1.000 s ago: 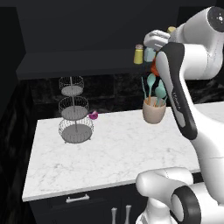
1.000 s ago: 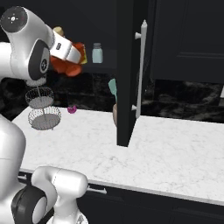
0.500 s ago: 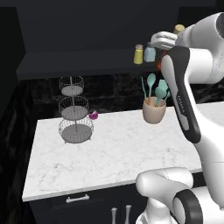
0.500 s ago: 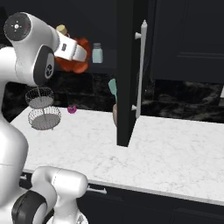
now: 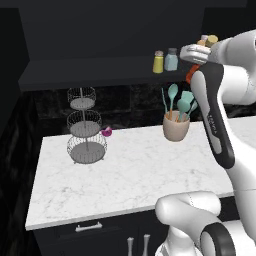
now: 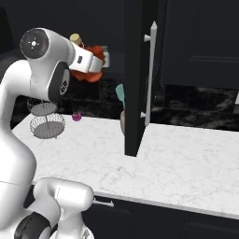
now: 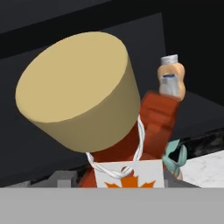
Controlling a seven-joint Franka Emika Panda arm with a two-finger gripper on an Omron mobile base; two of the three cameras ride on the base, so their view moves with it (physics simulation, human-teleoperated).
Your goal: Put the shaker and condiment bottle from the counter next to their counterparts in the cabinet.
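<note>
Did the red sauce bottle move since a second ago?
Yes. The condiment bottle went to the right in both base views.

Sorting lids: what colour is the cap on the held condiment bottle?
Pale yellowish tan cap, clearest in the hand view.

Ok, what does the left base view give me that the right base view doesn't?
Left base: the shaker standing on the cabinet shelf. Right base: the open cabinet door, edge-on, with its long handle. Both: the condiment bottle held up at shelf height, the wire basket stand, the counter.
</note>
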